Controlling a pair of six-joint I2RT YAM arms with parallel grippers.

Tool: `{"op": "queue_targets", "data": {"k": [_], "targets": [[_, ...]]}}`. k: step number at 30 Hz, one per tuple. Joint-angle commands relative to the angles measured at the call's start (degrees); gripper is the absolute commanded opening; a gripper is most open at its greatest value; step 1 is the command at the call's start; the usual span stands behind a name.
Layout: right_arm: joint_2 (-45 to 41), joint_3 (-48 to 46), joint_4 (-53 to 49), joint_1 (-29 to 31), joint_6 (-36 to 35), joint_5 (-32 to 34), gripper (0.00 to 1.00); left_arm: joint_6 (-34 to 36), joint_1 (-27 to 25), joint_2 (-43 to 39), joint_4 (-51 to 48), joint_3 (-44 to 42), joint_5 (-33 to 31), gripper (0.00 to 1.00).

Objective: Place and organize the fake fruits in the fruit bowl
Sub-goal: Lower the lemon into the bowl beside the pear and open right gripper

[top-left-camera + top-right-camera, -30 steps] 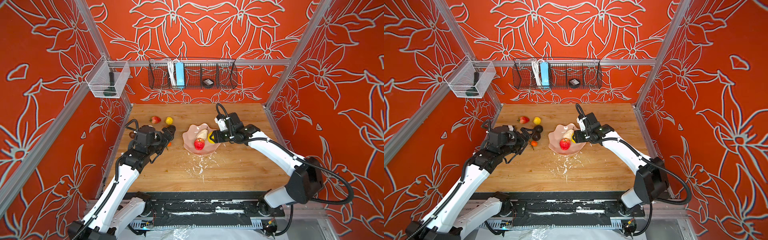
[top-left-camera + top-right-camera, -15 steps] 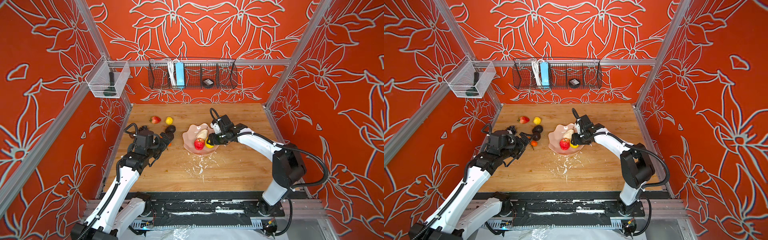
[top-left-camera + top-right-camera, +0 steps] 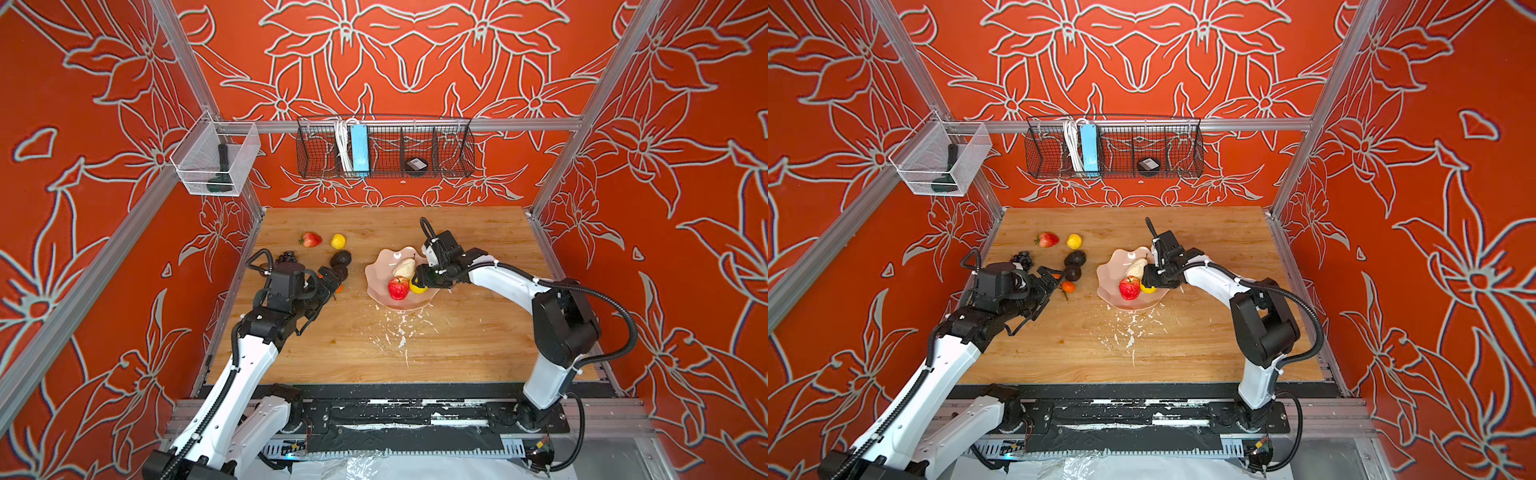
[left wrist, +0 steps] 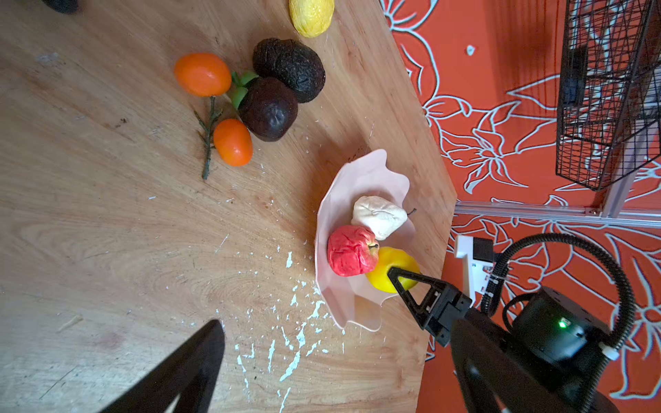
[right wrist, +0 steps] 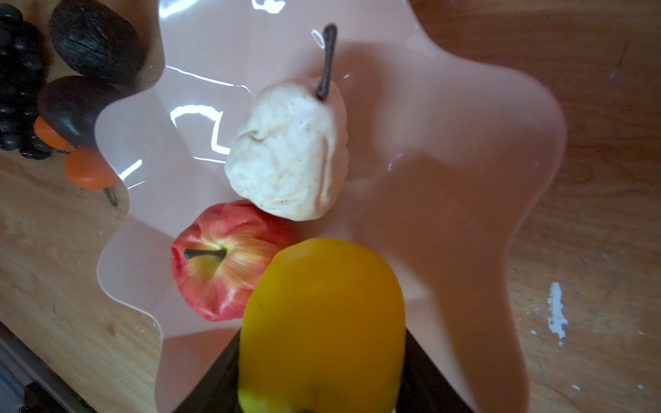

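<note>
Here the right arm is reaching in from the desk's right edge with its elbow bent, and the right gripper [image 3: 422, 280] is hanging low over the right side of the fruit bowl [image 3: 375, 272], its fingers gripping a yellow lemon [image 5: 322, 321]. The bowl is sitting near the middle of the desk [image 3: 457, 340]. A red apple [image 3: 398, 288] and a pale pear [image 3: 404, 268] are lying in it, crowding right against the held lemon. The left arm is stretching forward along the left edge, and the left gripper [image 3: 1049, 281] is hovering with its fingers spread wide apart. Just ahead of it two small oranges [image 4: 204, 74] on a stem are lying against two dark avocados [image 4: 289, 68]. A grape bunch [image 3: 1022, 259], a strawberry [image 3: 311, 239] and a second lemon [image 3: 338, 240] are lying toward the far left corner.
</note>
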Motion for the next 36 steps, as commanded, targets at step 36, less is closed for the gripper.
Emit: {"op": "queue_targets", "data": {"k": [36], "targets": [[-0.3, 1.6, 0.0, -0.5, 4.0, 5.6, 0.71, 1.0, 1.3, -0.5, 0.3, -0.3, 0.3, 0.98]]}}
